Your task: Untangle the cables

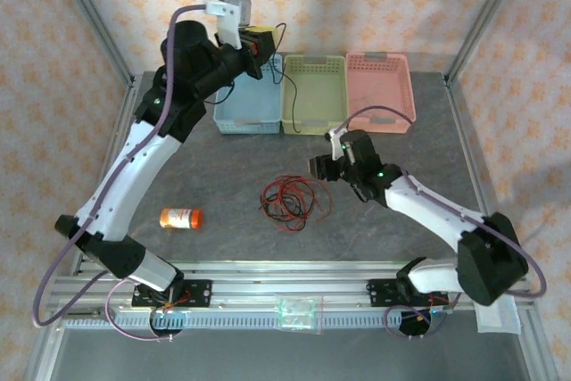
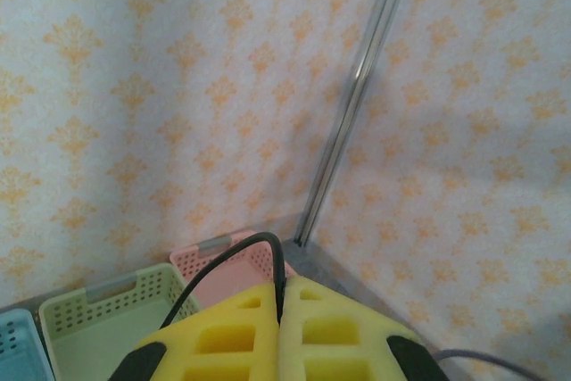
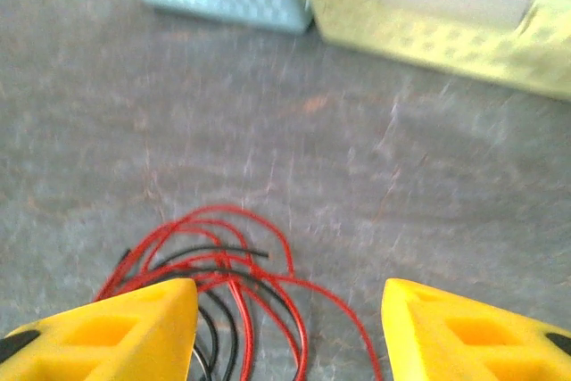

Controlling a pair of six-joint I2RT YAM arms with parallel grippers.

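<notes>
Two grippers, three baskets, one bottle and one packet are counted, plus cables in two lots.

1. Left gripper [image 1: 264, 43]: raised at 11 o'clock of the table [image 1: 223, 167], above the blue basket [image 1: 245, 106]. In the left wrist view its yellow fingers [image 2: 227, 332] are pressed together on one black cable [image 2: 223, 260]. In the top view that cable hangs down over the green basket [image 1: 314, 95]; its lower end is hard to trace.
2. Right gripper [image 1: 319, 167]: low over the table, at 2 o'clock of the tangle. In its wrist view the fingers [image 3: 134, 327] stand wide apart and hold nothing.
3. Tangle of red and black cables [image 1: 294, 201]: one heap of loose loops lying on the table centre. The strands overlap too much to count, and the near part is cut off in the right wrist view.
4. Baskets in a row at 12 o'clock: blue, green and pink [image 1: 382, 91], one of each. The blue one is partly hidden by the left arm.
5. Orange pill bottle [image 1: 181, 219]: one, lying on its side at 9 o'clock of the tangle and well apart from it; the label is unreadable.
6. Clear packet [image 1: 299, 311]: one, on the rail at 6 o'clock; its contents are indistinct.
</notes>
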